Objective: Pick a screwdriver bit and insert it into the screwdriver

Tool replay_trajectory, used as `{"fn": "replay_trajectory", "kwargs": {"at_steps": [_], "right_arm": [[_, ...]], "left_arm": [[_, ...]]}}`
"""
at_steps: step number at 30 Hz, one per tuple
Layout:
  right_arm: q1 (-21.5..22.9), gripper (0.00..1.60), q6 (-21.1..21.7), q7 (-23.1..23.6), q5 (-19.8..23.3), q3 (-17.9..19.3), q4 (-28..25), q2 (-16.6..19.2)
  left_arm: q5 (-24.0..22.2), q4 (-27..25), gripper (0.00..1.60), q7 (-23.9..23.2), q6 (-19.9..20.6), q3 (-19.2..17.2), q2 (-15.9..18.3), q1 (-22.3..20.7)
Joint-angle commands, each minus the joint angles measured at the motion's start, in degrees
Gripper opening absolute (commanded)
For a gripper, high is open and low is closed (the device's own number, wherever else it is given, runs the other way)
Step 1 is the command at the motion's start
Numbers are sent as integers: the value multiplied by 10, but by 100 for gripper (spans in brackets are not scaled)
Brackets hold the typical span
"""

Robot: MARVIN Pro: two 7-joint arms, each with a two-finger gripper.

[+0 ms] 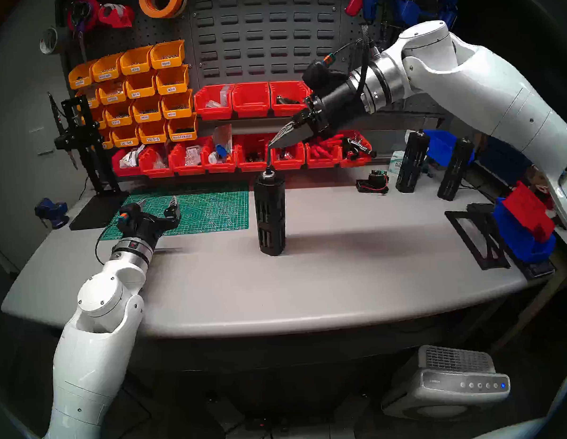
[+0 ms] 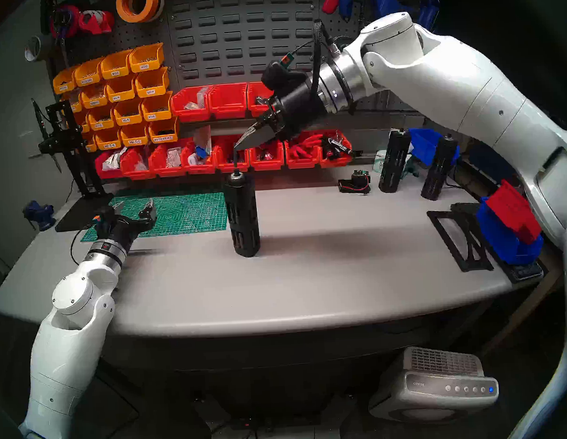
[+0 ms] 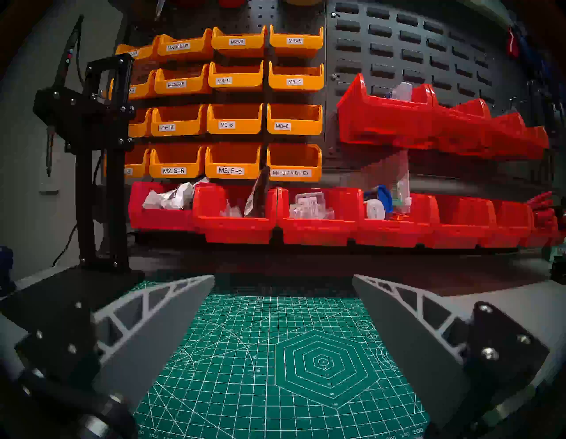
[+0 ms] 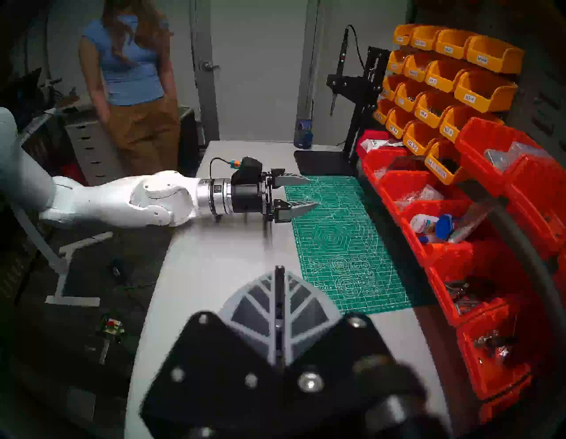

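The screwdriver (image 1: 271, 215) (image 2: 242, 216), a tall black slotted cylinder, stands upright at the middle of the grey table. My right gripper (image 1: 270, 145) (image 2: 237, 146) (image 4: 279, 271) hangs just above it, shut on the screwdriver bit (image 1: 268, 158) (image 2: 235, 159), a thin dark rod pointing straight down. The bit's lower end reaches the silver-ringed top socket; whether it sits inside I cannot tell. In the right wrist view the screwdriver is hidden below the fingers. My left gripper (image 1: 159, 202) (image 2: 134, 205) (image 3: 283, 277) (image 4: 315, 191) rests open and empty over the green mat.
A green cutting mat (image 1: 203, 212) lies left of the screwdriver. Red bins (image 1: 256, 156) line the back, two more black cylinders (image 1: 412, 161) (image 1: 455, 169) stand back right, a black stand (image 1: 81, 143) back left. A person (image 4: 131, 76) stands beyond the table's left end.
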Motion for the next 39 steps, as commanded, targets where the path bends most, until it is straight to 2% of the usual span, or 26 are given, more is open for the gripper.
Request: {"fn": "replay_trajectory", "kwargs": {"at_steps": [1, 39], "right_arm": [[21, 0, 3, 0, 2, 14, -1, 6], [16, 0, -6, 3, 5, 7, 13, -9]], "left_arm": [[0, -16, 160, 0, -11, -6, 0, -14], [0, -16, 160, -1, -11, -6, 0, -14]]}}
